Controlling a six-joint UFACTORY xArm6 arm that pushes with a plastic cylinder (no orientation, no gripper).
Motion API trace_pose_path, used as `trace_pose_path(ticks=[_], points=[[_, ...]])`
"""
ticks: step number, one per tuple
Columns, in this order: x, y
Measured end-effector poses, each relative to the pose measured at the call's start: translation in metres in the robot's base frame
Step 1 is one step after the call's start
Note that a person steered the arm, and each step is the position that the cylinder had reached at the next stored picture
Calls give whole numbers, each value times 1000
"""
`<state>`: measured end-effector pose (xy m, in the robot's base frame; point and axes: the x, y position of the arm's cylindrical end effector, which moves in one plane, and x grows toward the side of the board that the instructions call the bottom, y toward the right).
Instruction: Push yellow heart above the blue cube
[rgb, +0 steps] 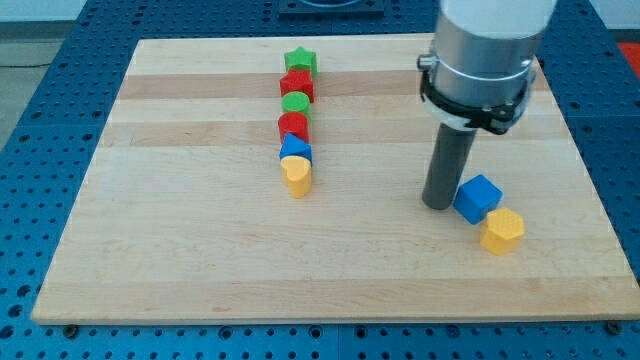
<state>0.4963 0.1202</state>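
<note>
The yellow heart (296, 178), small and glossy, sits at the bottom end of the block column just below a blue block (295, 149), while my tip (438, 205), a bare rod holding nothing, touches the blue cube (477, 198).

A robotics lab bench: a pale wooden board (200, 250) lies as the counter on a blue metal plate (40, 120) drilled with a regular grid of mounting holes (showing past the board from 6 to 12 o'clock, both sides)
</note>
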Motion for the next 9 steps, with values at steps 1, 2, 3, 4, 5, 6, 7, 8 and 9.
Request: trace_pose_path(ticks=[1,2,3,4,5,6,7,8,9], points=[[0,12],[0,13],[0,5],[13,-25],[28,-68],[30,-132],[30,-191],[30,-216],[26,-216]])
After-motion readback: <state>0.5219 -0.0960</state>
